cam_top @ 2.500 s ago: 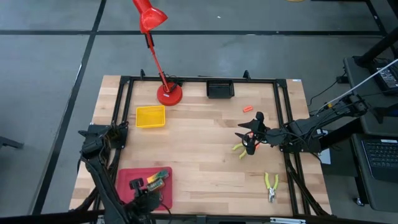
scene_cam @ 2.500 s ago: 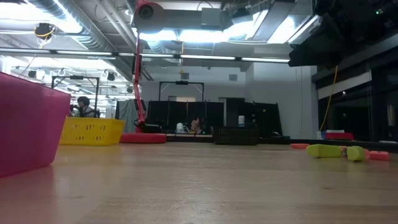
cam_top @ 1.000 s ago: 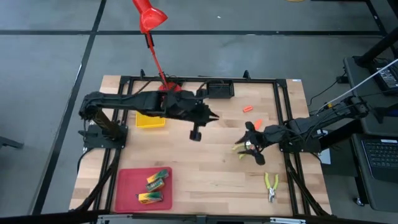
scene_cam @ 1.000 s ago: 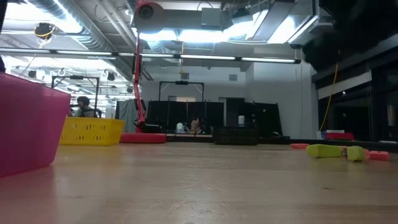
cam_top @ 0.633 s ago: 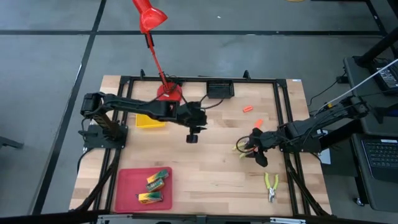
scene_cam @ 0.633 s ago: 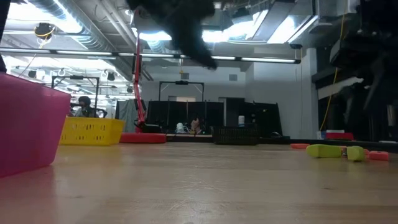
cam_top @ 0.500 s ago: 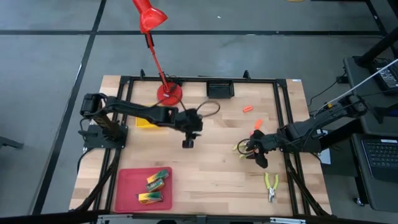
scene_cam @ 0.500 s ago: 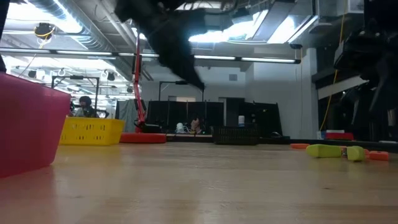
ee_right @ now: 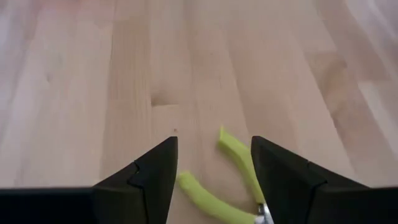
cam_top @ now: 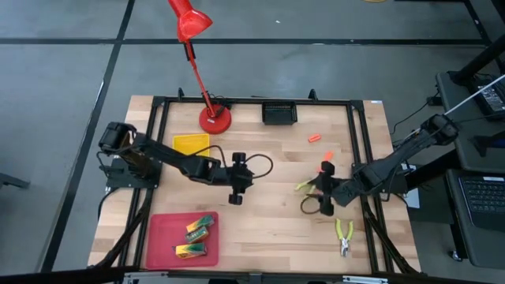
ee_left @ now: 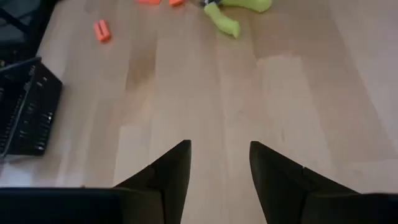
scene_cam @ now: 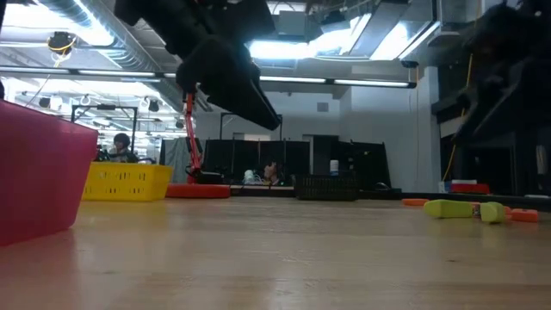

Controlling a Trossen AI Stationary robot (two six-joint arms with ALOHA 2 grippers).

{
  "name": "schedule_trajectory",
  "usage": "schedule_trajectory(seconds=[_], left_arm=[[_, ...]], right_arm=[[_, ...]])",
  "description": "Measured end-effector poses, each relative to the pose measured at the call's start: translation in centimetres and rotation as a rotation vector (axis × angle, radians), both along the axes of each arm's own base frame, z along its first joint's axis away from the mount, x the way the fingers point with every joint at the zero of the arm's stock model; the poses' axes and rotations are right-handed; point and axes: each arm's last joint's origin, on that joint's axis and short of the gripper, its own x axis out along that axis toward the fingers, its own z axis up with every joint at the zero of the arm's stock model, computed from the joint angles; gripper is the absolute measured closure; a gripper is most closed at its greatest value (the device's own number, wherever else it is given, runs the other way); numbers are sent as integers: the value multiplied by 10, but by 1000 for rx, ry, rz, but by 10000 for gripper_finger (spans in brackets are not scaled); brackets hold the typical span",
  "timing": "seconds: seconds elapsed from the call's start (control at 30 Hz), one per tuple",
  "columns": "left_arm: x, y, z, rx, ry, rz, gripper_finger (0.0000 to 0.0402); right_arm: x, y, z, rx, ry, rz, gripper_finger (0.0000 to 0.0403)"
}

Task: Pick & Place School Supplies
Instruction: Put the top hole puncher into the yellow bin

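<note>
A: Where do the tools sit against the right gripper [cam_top: 309,204]?

B: In the right wrist view its two dark fingers [ee_right: 152,180] stand apart with bare wood between them. A pair of yellow-green handles [ee_right: 233,174] lies in that gap, low in the frame, one handle running toward each finger. Nothing is clamped. From above, that gripper is right of centre on the table [cam_top: 260,229].

A: And the other tools?

B: A second yellow-handled pliers [cam_top: 344,236] lies in the lower right of the overhead frame, near the right gripper but apart from it. A small orange piece [cam_top: 314,138] sits up toward the black tray [cam_top: 279,113], well apart from either gripper.

A: The left gripper [cam_top: 235,197]?

B: It hangs over the middle of the table, jaws apart and empty. Its wrist view shows open wood between the fingers [ee_left: 169,176], with a green tool handle [ee_left: 231,18] and an orange piece [ee_left: 102,30] far off at the top of the frame.

A: The boxes?

B: Three green-and-yellow boxes [cam_top: 194,237] lie in the red tray [cam_top: 162,237], lower left of the overhead frame. The yellow tray [cam_top: 191,143] is up by the red lamp [cam_top: 209,102].

A: Anything unclear?

B: The pliers' head in the right wrist view is cut off at the bottom edge. In the low view the left arm is a dark blur at upper left, the right arm is lost in shadow at the right, and the tools show as a green-yellow shape [scene_cam: 461,209] at far right.
</note>
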Motion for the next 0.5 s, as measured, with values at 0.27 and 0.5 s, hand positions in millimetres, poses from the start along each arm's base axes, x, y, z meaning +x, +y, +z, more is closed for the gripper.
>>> schedule_trajectory(seconds=[0.27,0.5], left_arm=[[-4,-16,0,76,-2,-14,240],[-7,-24,0,96,-7,-19,240]], right_arm=[[20,10,-26,-243,237,106,195],[45,1,-22,-270,241,70,195]])
